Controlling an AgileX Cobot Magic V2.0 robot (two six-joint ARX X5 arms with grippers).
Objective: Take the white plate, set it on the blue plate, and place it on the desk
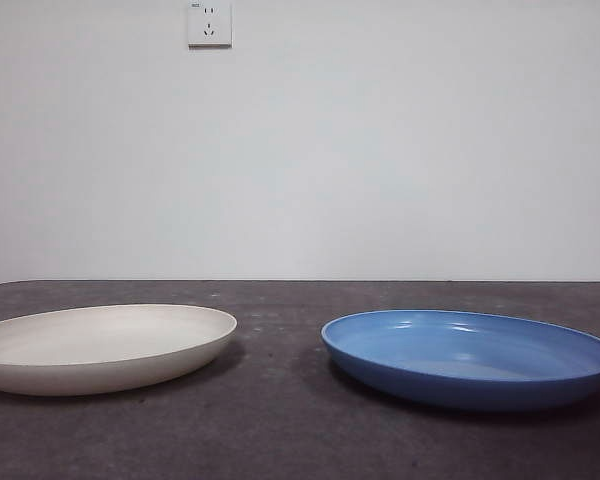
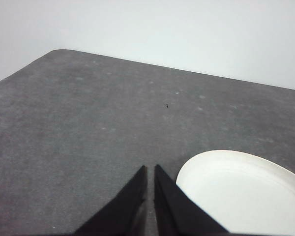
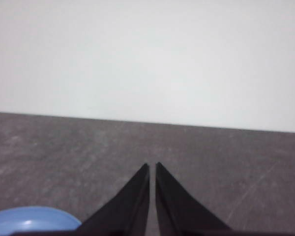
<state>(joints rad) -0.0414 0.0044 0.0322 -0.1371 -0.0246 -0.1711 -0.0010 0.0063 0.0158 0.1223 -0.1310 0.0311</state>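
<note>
White plate: flat on the tabletop, apart from the blue plate.
Left hand: clenched, empty, beside the white plate.
Right hand: clenched, empty, near the blue plate.

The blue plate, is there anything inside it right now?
Nothing shows inside the blue plate: its visible inner surface is bare, glossy blue. The near rim hides part of the bottom. The white plate sits apart, on the desk.

Plain white wall fills the upper frame, evenly lit. White socket plate mounted at upper left of centre, touching the top edge.
</note>
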